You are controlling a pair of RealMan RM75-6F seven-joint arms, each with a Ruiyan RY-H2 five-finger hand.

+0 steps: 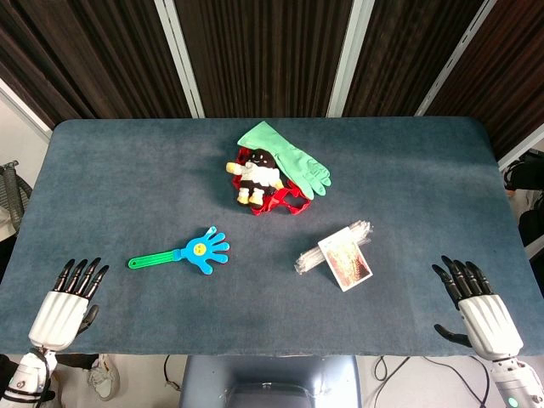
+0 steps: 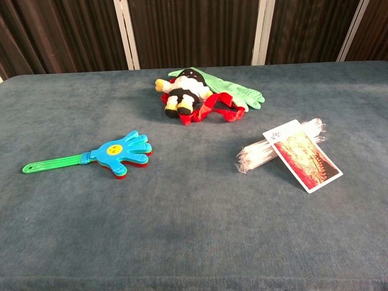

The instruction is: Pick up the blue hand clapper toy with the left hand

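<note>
The big table (image 1: 127, 178) has a soft cloth top that is dark blue-grey all over. The plastic hand clapper toy (image 1: 202, 249) is bright blue, with a yellow smiley face in the middle of its palm, a green handle, and a red layer that peeks out under the blue in the chest view. The rubber glove (image 1: 289, 157) is light green. The small stuffed doll (image 1: 255, 176) is black, white and yellow, and it has a red strap (image 1: 285, 204). The clear plastic packet (image 1: 336, 252) has a white card with an orange and brown picture. Both robot hands, left (image 1: 68, 302) and right (image 1: 476, 302), have white backs and black fingers. The wall behind is dark brown with white stripes.
</note>
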